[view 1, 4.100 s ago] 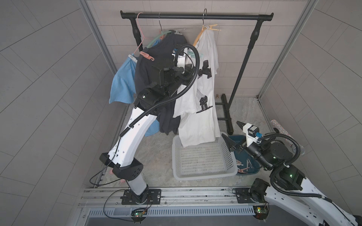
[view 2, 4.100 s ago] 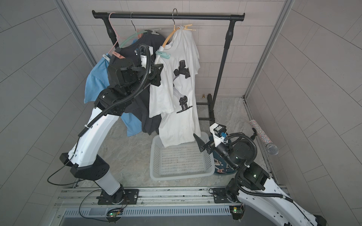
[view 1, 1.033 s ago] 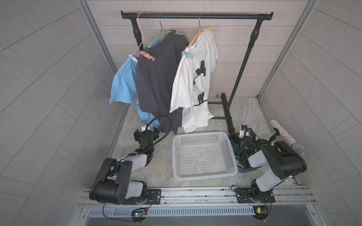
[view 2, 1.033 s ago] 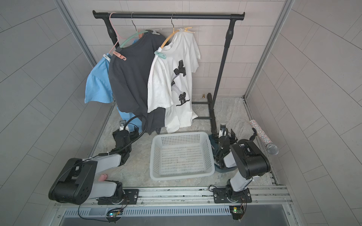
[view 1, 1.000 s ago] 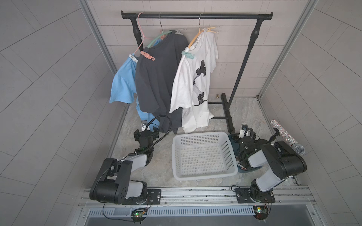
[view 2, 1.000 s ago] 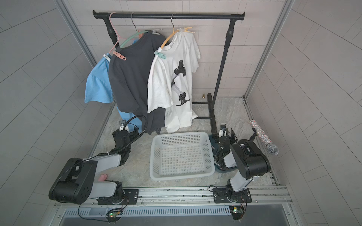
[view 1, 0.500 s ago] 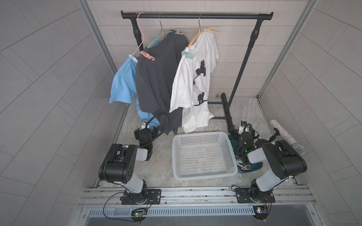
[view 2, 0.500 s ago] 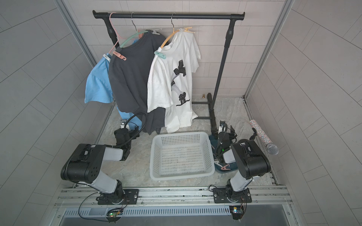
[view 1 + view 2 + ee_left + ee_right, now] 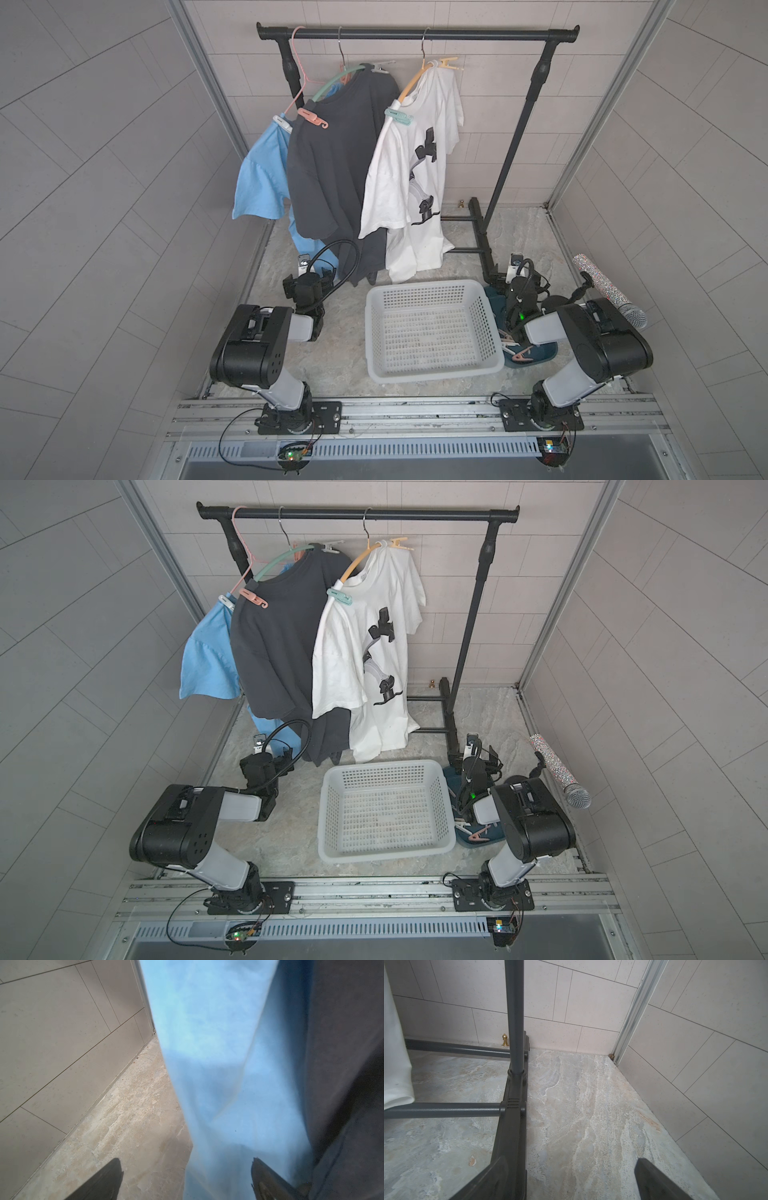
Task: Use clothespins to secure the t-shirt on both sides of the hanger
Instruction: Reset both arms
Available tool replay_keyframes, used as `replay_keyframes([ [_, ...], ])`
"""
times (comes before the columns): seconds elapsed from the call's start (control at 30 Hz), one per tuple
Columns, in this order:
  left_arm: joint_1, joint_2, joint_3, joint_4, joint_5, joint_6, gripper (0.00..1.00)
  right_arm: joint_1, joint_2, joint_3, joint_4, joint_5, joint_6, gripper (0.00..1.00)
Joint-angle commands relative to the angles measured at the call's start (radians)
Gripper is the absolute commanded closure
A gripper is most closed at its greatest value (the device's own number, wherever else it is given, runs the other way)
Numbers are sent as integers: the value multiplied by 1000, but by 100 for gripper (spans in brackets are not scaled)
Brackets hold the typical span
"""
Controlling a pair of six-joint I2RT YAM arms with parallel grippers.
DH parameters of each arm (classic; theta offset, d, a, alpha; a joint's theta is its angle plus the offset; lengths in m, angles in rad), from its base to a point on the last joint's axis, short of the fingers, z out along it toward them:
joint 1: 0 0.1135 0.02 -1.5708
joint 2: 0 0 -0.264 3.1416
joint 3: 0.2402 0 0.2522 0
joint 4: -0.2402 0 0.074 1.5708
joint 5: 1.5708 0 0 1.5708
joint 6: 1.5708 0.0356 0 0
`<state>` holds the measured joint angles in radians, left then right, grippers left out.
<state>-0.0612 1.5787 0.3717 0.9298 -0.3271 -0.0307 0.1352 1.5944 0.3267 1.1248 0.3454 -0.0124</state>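
The white t-shirt [image 9: 415, 166] hangs on a yellow hanger [image 9: 409, 85], seen in both top views. A mint clothespin [image 9: 398, 117] grips its near shoulder and a pale yellow clothespin [image 9: 446, 63] its far one. Loose clothespins [image 9: 524, 353] lie in a dark blue tray [image 9: 540, 363] under the right arm. My left gripper [image 9: 309, 277] sits low by the floor, open and holding nothing, with the blue shirt's hem [image 9: 218, 1084] hanging just ahead of it. My right gripper [image 9: 517, 277] is open too, low beside the rack's foot [image 9: 512, 1126].
A dark t-shirt [image 9: 336, 166] with a coral pin [image 9: 312, 118] and a blue t-shirt [image 9: 262, 174] hang left of the white one on the black rack [image 9: 415, 34]. A white basket [image 9: 432, 374] stands between the arms. A glittery microphone [image 9: 606, 291] is at the right wall.
The left arm has come down from the hanging shirts, and both arms have folded back low near their bases. The white shirt hangs free. Both grippers stay open.
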Motion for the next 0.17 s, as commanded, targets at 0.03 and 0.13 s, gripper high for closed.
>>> replay_keyframes([
  [0.03,1,7,7,25,-12,-11,0,-8,-9,3,-71,4,2,0],
  [0.13,1,7,7,26,-11,-11,0,1,-9,-25,-12,6,-10,0],
])
